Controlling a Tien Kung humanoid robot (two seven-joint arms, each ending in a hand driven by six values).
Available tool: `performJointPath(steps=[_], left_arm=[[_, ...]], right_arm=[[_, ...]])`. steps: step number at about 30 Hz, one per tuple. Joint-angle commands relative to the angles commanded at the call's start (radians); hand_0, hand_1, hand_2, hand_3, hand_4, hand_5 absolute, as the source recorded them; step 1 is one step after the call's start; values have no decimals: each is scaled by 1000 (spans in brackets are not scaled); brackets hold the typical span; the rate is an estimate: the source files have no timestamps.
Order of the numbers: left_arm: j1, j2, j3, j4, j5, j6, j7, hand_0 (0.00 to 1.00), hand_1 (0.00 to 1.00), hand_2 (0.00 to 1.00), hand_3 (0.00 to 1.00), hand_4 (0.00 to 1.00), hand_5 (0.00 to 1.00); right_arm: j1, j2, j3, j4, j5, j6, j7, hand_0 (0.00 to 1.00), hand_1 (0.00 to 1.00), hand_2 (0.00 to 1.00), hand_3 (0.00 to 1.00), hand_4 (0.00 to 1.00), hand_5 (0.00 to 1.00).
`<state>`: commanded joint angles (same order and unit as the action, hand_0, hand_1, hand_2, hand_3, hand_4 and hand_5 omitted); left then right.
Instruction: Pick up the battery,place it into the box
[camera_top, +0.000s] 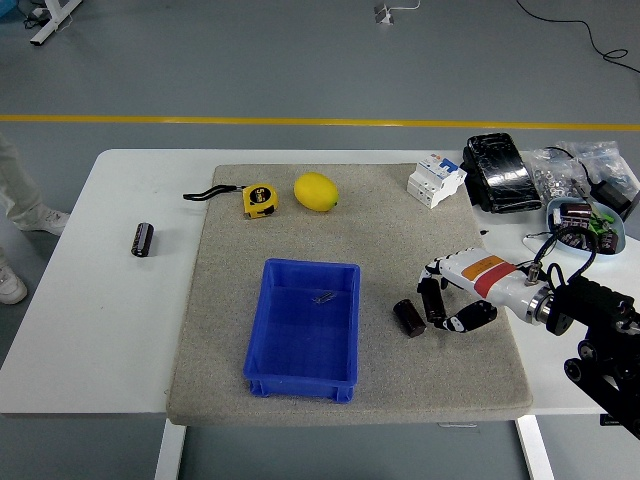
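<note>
A dark cylindrical battery (407, 318) lies on the grey mat (400, 240), to the right of the blue box (303, 328). My right hand (448, 305) hovers just right of it. Its black fingers (432, 298) hang down beside the battery and the thumb (472, 316) stands apart; a second dark battery is held between them. I cannot tell whether a fingertip touches the battery on the mat. A third dark battery (144, 239) lies on the bare white table (110, 330) at the far left. The box holds only a small scrap. My left hand is out of the picture.
A yellow tape measure (259, 199) and a lemon (315, 191) lie at the mat's back. A white circuit breaker (436, 179), a black pack (500, 172), plastic bags (565, 175) and a blue bowl (585, 222) crowd the back right. A person's leg (20, 195) shows at the left edge.
</note>
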<state>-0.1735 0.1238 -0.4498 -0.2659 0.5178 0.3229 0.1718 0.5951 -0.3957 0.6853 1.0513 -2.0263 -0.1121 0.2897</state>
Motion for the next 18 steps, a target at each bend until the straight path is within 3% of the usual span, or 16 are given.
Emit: performJointPath(steps=[9, 16, 17, 18], left_arm=[[1, 1, -1, 0, 0, 0, 0, 726, 665, 700, 621, 660, 624], [3, 2, -1, 0, 2, 0, 0, 725, 665, 699, 621, 661, 626], [3, 2, -2, 0, 3, 0, 1, 725, 664, 701, 621, 661, 626], [4, 2, -2, 0, 4, 0, 1, 725, 664, 701, 621, 661, 626]], right_arm=[[14, 7, 33, 115, -18, 9, -16, 402, 481, 522, 512, 684, 34], [46, 35, 6, 200, -8, 26, -21, 430, 490, 534, 524, 699, 43], [52, 41, 0, 206, -10, 29, -20, 513, 603, 709, 811, 909, 140], [56, 47, -6, 209, -12, 32, -19, 513, 603, 709, 811, 909, 140]])
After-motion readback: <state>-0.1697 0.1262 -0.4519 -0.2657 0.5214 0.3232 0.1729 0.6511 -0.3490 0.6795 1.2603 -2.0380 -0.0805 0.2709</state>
